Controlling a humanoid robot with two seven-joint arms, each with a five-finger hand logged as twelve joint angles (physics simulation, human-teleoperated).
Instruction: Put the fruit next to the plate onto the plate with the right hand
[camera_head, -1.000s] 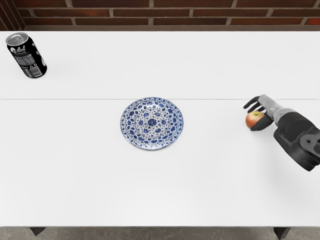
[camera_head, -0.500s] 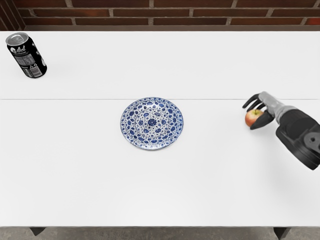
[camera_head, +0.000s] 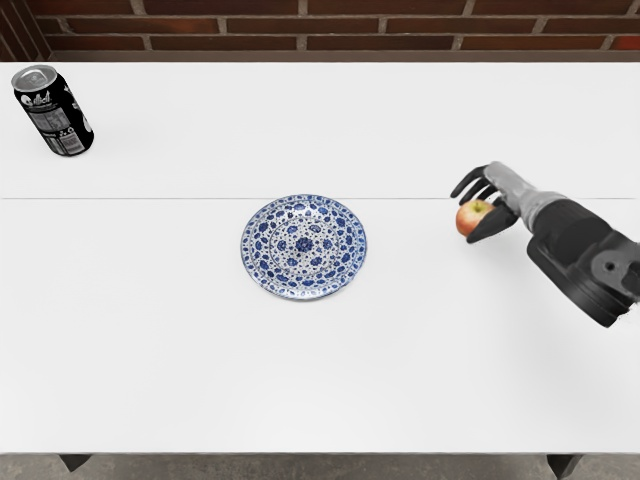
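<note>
The right hand (camera_head: 493, 197) has its fingers curled around the apple (camera_head: 470, 217), at three o'clock from the plate (camera_head: 304, 247); carrying and placing are left.

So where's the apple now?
In the head view the apple is on the right side of the table, gripped in the right hand, well to the right of the plate and not touching it.
</note>
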